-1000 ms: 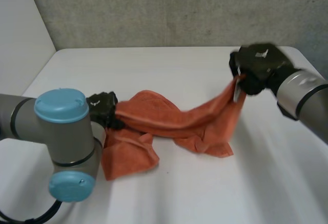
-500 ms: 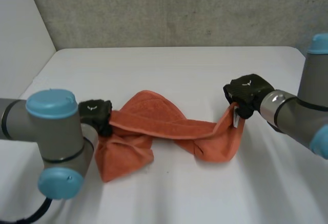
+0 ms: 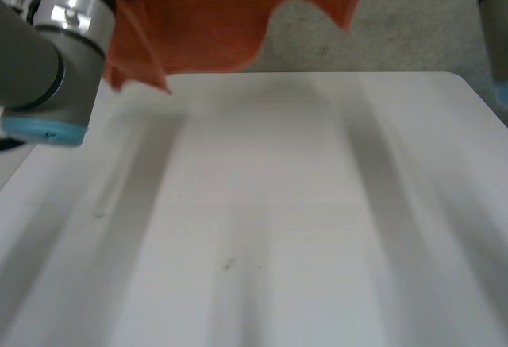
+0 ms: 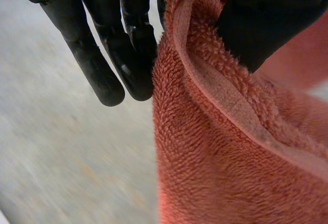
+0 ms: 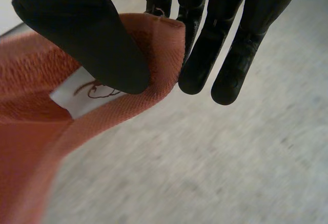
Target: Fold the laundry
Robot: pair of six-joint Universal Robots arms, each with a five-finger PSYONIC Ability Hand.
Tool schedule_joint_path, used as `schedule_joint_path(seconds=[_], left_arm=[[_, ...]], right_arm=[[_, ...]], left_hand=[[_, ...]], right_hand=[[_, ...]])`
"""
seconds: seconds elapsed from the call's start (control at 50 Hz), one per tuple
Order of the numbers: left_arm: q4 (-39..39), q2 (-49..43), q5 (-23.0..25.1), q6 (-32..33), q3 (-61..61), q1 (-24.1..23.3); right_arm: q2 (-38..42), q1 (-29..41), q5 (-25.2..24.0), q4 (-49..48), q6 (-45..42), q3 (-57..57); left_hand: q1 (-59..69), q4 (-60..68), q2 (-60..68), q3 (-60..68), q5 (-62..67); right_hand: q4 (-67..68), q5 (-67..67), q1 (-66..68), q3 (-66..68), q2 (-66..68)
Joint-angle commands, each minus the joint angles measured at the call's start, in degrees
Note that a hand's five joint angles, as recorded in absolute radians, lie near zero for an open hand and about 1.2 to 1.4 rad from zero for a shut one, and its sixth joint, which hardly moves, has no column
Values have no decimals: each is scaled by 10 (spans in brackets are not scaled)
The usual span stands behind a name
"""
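- Hanging above your bench (image 3: 262, 204), the orange towel (image 3: 214, 21) is clear of it.
- Your left hand (image 4: 128, 34) pinches its hemmed edge between thumb and fingers.
- Your right hand (image 5: 87, 34) clamps the corner by the white label (image 5: 77, 98).

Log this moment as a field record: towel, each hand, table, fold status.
towel: orange towel, terry, held up and hanging above the table
left hand: left hand pinches the towel's hemmed edge between thumb and fingers
right hand: right hand pinches a towel corner, thumb pressed beside the white label
table: white table, nothing lying on the part in view
fold status: no fold made yet; the towel hangs unevenly between the hands
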Motion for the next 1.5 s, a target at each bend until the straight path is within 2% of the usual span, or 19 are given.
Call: schedule_joint_path(seconds=[0.02, 0.1, 0.22, 0.24, 0.26, 0.32, 0.34, 0.38, 0.72, 0.88, 1.02, 1.32, 1.44, 1.5], left_arm=[[-87, 16, 11, -40, -151, 47], [-98, -10, 12, -37, -231, 55], [-91, -78, 11, -37, -295, 57], [-89, -84, 12, -37, -298, 57], [-87, -91, 12, -37, -304, 57], [-86, -98, 12, -38, -311, 57], [-86, -98, 12, -39, -315, 56], [-86, -98, 11, -38, -317, 56], [-84, -58, -13, -45, -356, 73], [-85, -48, -17, -45, -375, 142], [-89, -64, -8, -51, -374, 171], [-87, -91, 23, -144, -344, 172], [-88, -99, 37, -154, -334, 172], [-87, -108, 35, -155, -329, 172]], right_arm=[[-21, -3, -31, 83, -16, 159], [-12, -6, -41, 167, -45, 225], [4, -6, -51, 195, -87, 273], [4, -7, -51, 195, -94, 276], [5, -8, -51, 196, -95, 277], [4, -21, -51, 196, -94, 276], [3, -25, -51, 197, -94, 277], [3, -34, -51, 197, -92, 277], [30, -75, -47, 195, -89, 277], [36, -88, -47, 194, -89, 273], [41, -87, -48, 194, -88, 274], [45, -87, -48, 193, -88, 280], [45, -87, -48, 193, -88, 282], [45, -86, -48, 193, -88, 282]], left_hand=[[164, 117, 117, 117, 147], [164, 117, 117, 117, 147], [157, 111, 111, 111, 140], [117, 71, 71, 71, 100], [15, -31, -31, -31, -2], [-180, -227, -227, -227, -197], [-306, -352, -352, -352, -323], [-357, -404, -404, -404, -375], [-423, -470, -470, -469, -440], [-428, -475, -475, -475, -445], [-425, -471, -471, -471, -442], [-369, -416, -416, -416, -386], [-363, -409, -409, -409, -380], [-302, -349, -349, -349, -319]], right_hand=[[117, 131, 239, 120, 123], [117, 131, 239, 120, 123], [117, 131, 239, 120, 123], [117, 131, 239, 120, 123], [117, 131, 239, 120, 123], [117, 131, 239, 120, 123], [117, 131, 239, 120, 123], [117, 131, 239, 120, 123], [117, 131, 239, 120, 123], [117, 131, 239, 120, 123], [117, 131, 239, 120, 123], [117, 131, 239, 120, 123], [117, 131, 239, 120, 123], [117, 131, 239, 120, 123]])
